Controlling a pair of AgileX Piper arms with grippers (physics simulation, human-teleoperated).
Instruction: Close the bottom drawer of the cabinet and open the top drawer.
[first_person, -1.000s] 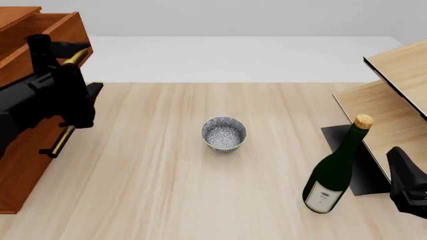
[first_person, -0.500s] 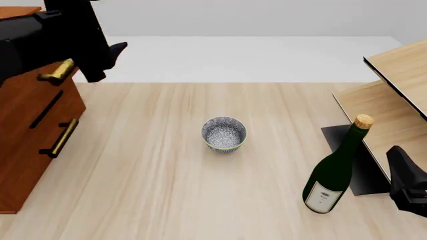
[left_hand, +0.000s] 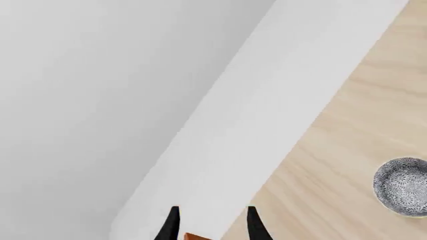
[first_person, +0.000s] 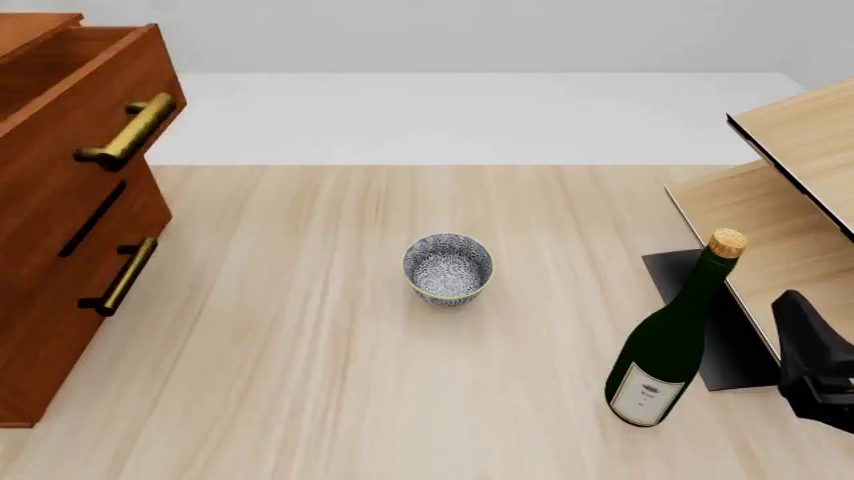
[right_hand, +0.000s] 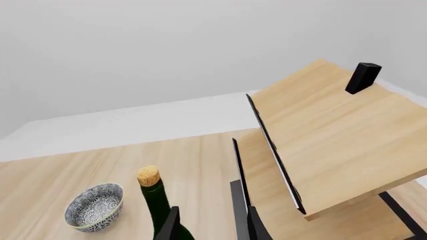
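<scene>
Resting low at the table's (first_person: 334, 400) near right edge, the right gripper (right_hand: 210, 225) has its fingers slightly apart with nothing between them. Just ahead of it stands a green wine bottle (first_person: 670, 335), beside a pale plywood shelf (first_person: 787, 200). A patterned bowl (first_person: 449, 267) sits mid-table, well apart from both. On the left stands the cabinet (first_person: 60, 250): its bottom drawer (first_person: 74, 330) sits flush and shut, while the top drawer (first_person: 94, 95) juts out open, brass handle (first_person: 130, 131) forward. The left gripper (left_hand: 210, 225) shows only in its wrist view, fingertips parted and holding nothing, with a sliver of reddish wood between them.
</scene>
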